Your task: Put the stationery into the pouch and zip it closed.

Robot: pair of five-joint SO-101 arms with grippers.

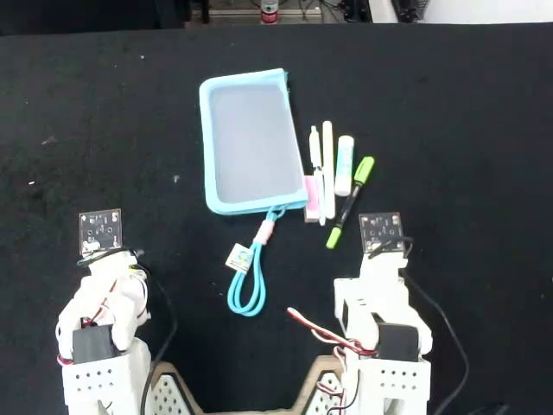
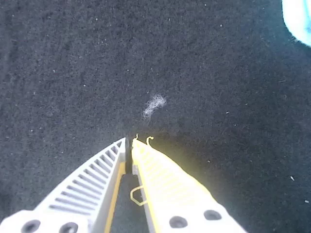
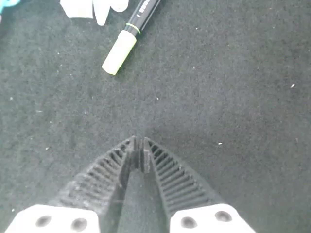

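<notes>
A light blue pouch [image 1: 248,142] lies flat at the table's middle, its looped blue strap [image 1: 247,285] trailing toward the arms. Right of the pouch lie the stationery pieces side by side: a pink eraser [image 1: 311,199], white pens [image 1: 327,169], a white glue stick [image 1: 345,164] and a green highlighter [image 1: 351,201]. The highlighter's cap end [image 3: 118,52] lies just ahead of my right gripper [image 3: 139,144], which is shut and holds nothing. My left gripper [image 2: 129,143] is shut over bare mat, with a corner of the pouch [image 2: 299,19] far off to one side.
A black mat [image 1: 104,112] covers the table. Both arms sit folded at the near edge, the left arm [image 1: 102,298] at the left and the right arm [image 1: 380,294] at the right. A small white fluff [image 2: 154,105] lies ahead of the left gripper.
</notes>
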